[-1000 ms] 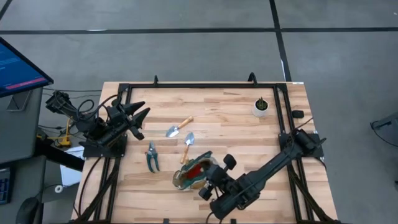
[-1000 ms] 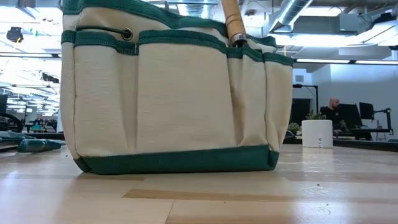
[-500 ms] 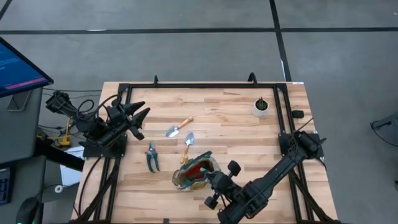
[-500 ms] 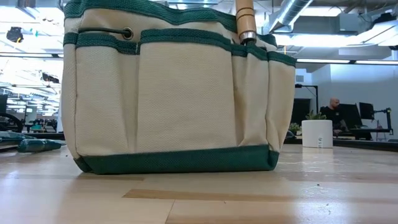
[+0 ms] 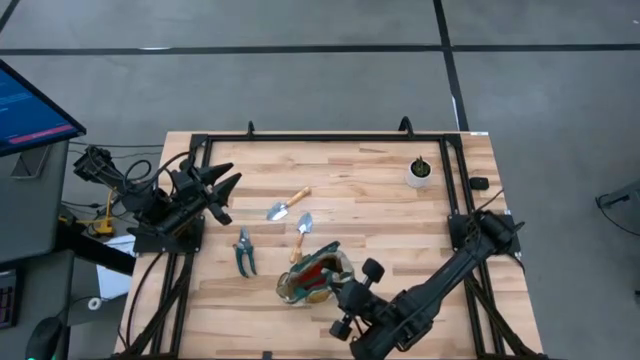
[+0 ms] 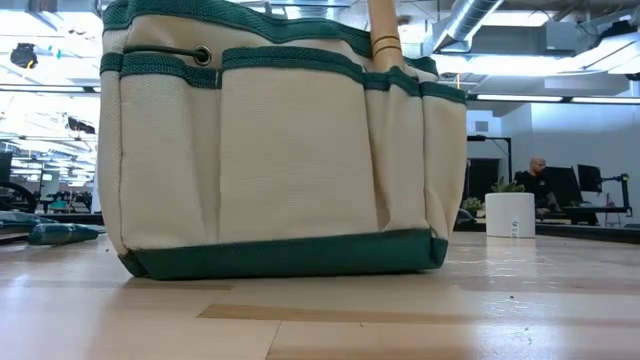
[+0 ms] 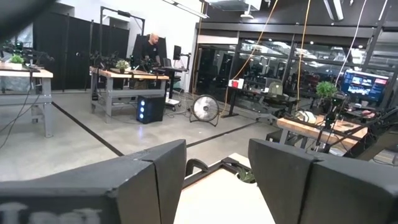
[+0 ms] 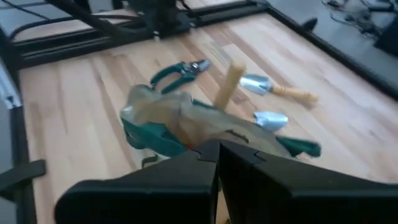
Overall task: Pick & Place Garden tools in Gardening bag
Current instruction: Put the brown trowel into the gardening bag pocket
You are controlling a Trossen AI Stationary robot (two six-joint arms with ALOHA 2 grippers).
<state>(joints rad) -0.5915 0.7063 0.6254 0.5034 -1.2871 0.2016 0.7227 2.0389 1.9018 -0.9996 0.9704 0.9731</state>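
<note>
On the wooden table (image 5: 380, 215), 2 trowels (image 5: 290, 207) and shears (image 5: 244, 252) lie outside the bag (image 5: 312, 277). The right gripper (image 8: 217, 151), fingers pressed together and empty, sits beside it; the left gripper (image 7: 214, 165) waits spread. Best to open before approaching the nearest trowel.

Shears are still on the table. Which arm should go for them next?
Left, probably. The pruning shears lie on the left half, nearer the left gripper, which hangs open and empty at its edge. The right gripper is shut beside the gardening bag, which stands between it and the shears.

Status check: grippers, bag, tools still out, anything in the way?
Right gripper shut, empty, beside the gardening bag; left gripper open, parked at table's left edge. One wooden handle sticks up from bag. Two trowels, pruning shears on table. Nothing blocking.
</note>
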